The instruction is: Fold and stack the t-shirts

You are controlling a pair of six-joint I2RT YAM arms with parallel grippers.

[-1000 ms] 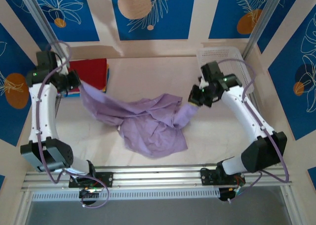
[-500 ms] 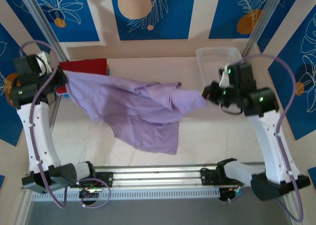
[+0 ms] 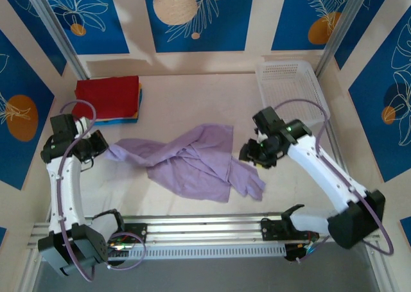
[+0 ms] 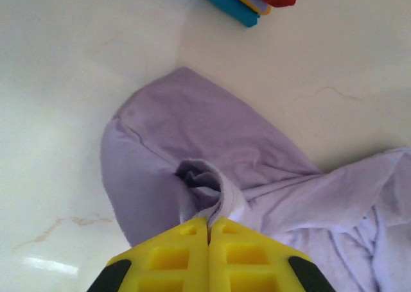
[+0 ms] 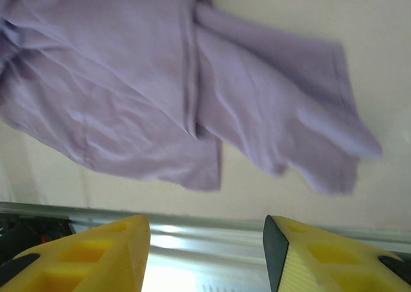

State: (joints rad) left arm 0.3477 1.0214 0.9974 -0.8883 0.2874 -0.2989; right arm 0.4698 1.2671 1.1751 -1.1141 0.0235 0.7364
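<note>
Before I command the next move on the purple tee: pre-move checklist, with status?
1. Left gripper has cloth: ok. It is shut on a bunch of the lavender tee.
2. Right gripper has cloth: not ok. It is open with nothing between the fingers; the tee lies beyond them.
3. Tee is spread flat for folding: not ok. It lies twisted and bunched on the table.
4. Folded stack is clear of the tee: ok. It sits apart, at the far left.
5. Basket is out of the way: ok. It sits at the far right, beyond the right gripper.
6. Which part of the tee the left gripper holds: cannot tell.
</note>
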